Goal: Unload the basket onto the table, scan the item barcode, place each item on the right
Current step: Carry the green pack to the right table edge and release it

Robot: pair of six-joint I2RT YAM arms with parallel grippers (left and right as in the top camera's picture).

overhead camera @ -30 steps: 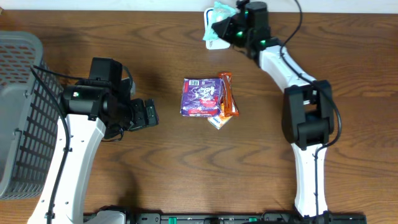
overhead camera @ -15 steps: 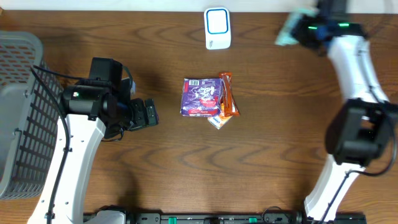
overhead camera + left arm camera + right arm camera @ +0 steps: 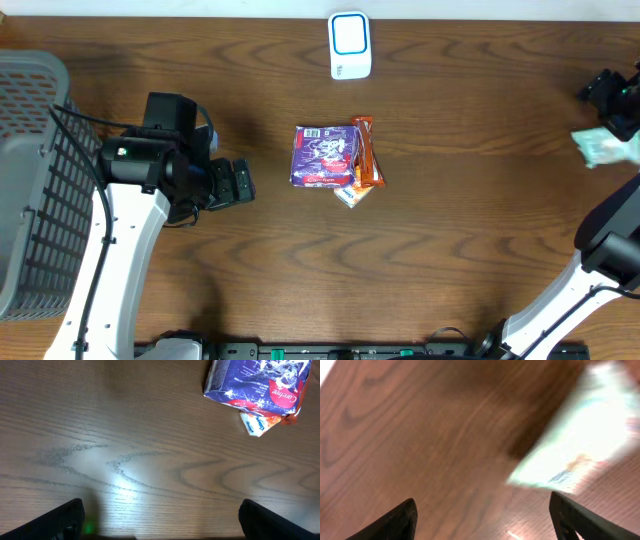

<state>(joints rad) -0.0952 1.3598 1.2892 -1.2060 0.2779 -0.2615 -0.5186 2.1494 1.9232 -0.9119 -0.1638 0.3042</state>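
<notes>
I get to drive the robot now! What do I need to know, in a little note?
Left end effector: open, empty, left of the purple packet.
Right end effector: open, at the far right edge; pale green packet loose next to it.
Scanner: at the back edge, nothing on it.
Purple packet and orange bar: heaped mid-table.
Done, likely: pale green packet put aside.
To do: scan the heaped items.
</notes>
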